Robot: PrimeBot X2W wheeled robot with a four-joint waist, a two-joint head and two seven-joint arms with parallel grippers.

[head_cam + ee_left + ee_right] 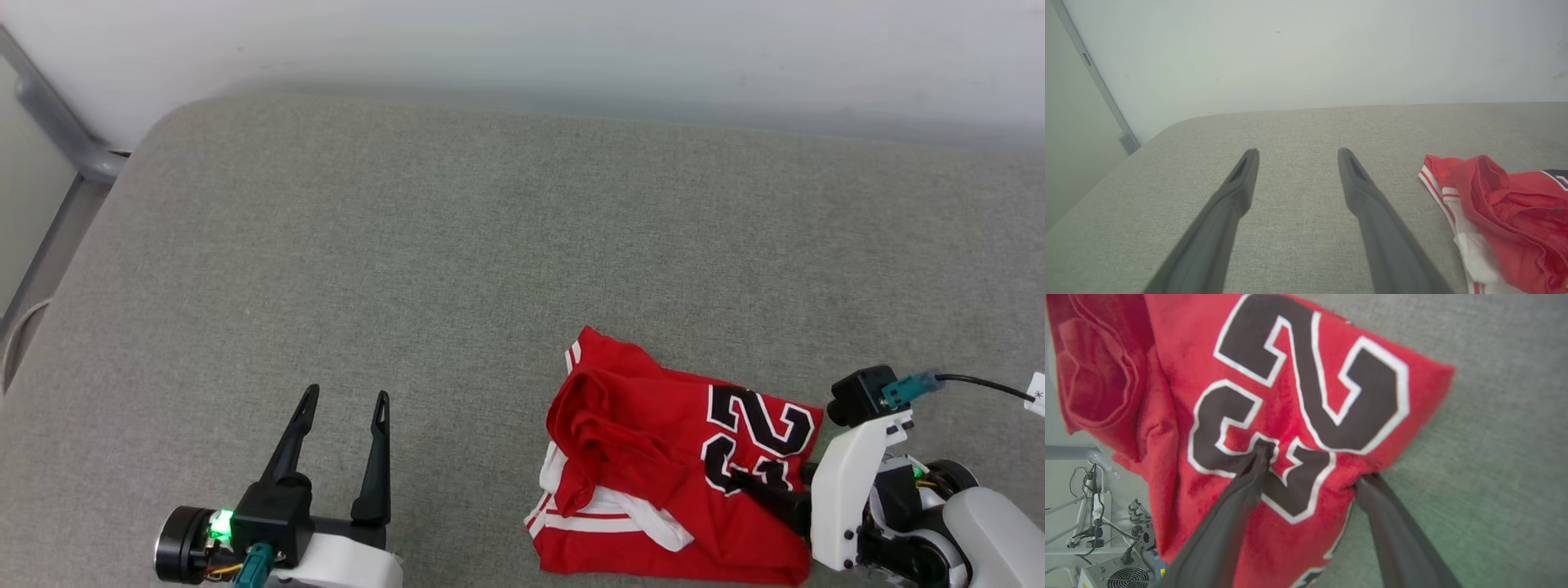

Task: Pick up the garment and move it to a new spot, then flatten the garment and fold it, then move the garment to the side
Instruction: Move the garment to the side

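The garment (645, 425), a red jersey with white striped trim and black-and-white numbers facing up, lies folded and bunched at the near right of the grey cushion (457, 245). My right gripper (747, 483) reaches into it from the right and stands open. In the right wrist view, the right gripper (1314, 465) has one finger lying on the numbers of the garment (1298, 375) and the other tucked at the fabric's edge. My left gripper (345, 400) rests open and empty over bare cushion, well left of the jersey. The left wrist view shows the left gripper (1298, 154) with the garment (1515, 204) at its right.
A white wall (571, 49) runs behind the cushion. A grey metal frame (57, 131) stands at the far left corner. Past the cushion's near edge, the right wrist view shows a power strip with cables (1096, 510) and a box with a fan (1122, 575).
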